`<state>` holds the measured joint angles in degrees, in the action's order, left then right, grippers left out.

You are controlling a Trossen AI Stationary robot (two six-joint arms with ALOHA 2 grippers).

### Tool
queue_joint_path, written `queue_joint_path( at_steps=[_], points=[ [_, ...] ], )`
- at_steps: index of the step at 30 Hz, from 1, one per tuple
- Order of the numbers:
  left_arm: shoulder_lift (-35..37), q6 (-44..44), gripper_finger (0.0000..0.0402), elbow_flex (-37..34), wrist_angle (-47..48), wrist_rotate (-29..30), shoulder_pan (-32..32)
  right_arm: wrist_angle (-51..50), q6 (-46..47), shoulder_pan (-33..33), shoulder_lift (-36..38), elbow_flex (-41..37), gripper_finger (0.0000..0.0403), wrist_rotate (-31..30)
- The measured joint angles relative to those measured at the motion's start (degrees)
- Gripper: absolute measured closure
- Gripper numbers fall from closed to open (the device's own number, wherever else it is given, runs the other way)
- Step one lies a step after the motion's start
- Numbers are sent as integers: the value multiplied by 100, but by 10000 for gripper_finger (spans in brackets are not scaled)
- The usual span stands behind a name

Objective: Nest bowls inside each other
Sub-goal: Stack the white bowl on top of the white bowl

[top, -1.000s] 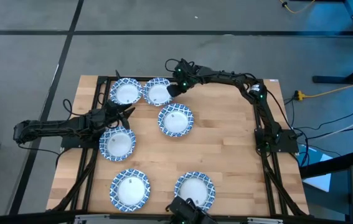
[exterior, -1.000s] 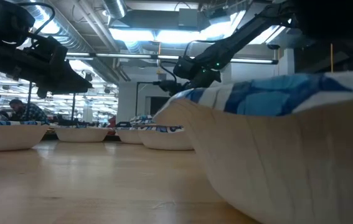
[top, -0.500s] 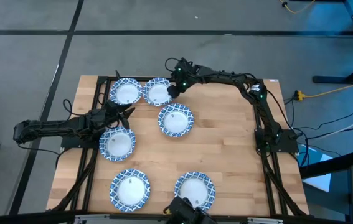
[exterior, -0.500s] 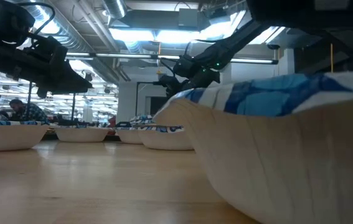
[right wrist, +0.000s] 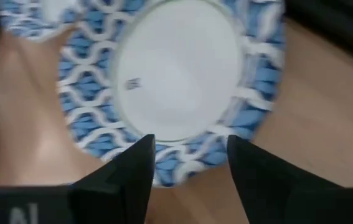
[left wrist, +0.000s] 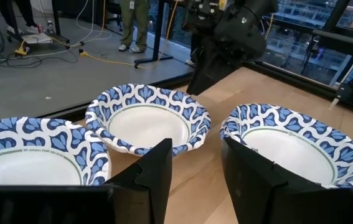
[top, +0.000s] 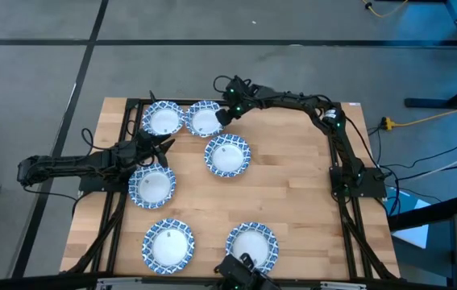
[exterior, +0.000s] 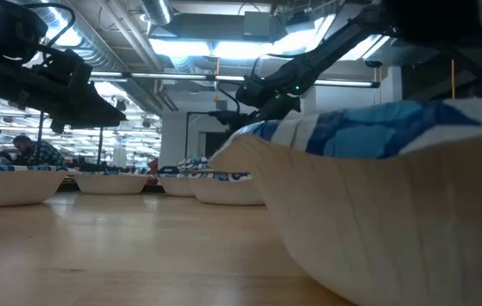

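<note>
Six bowls show on the table (top: pixel 292 185) from above: two touching at the far edge (top: pixel 164 119) and (top: pixel 205 118), one just beside them toward centre (top: pixel 227 155), one at the left (top: pixel 152 185), two at the near edge (top: pixel 168 245) and (top: pixel 252 246). None of them looks nested with another as far as you can tell from above. Your right gripper (right wrist: pixel 188 155) hangs over the rim of the second far bowl, jaws parted, nothing between them; the rim sits right under the gap. Left gripper (left wrist: pixel 195 168) hovers just beyond the far rim of the left bowl, jaws apart, empty, looking toward the far pair. These read as paper bowls: light, thin-walled, a bit flexible, so expect them to slide or tip if you nudge rather than pinch. Take the patterned rim with one finger inside and one outside, squeeze gently so the wall doesn't buckle. The touching far pair may drag each other when one lifts.
</note>
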<state>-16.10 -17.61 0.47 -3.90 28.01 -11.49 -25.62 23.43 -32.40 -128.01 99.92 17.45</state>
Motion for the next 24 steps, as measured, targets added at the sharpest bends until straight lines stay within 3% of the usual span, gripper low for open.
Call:
queue_joint_path(
  at_steps=[5,24],
  points=[
    [0,0,269,0,0,0,0,-89,10,-5,0,0,207,-349],
    [0,-9,269,0,0,3,0,-130,502,-7,-176,-7,229,-337]
  ],
)
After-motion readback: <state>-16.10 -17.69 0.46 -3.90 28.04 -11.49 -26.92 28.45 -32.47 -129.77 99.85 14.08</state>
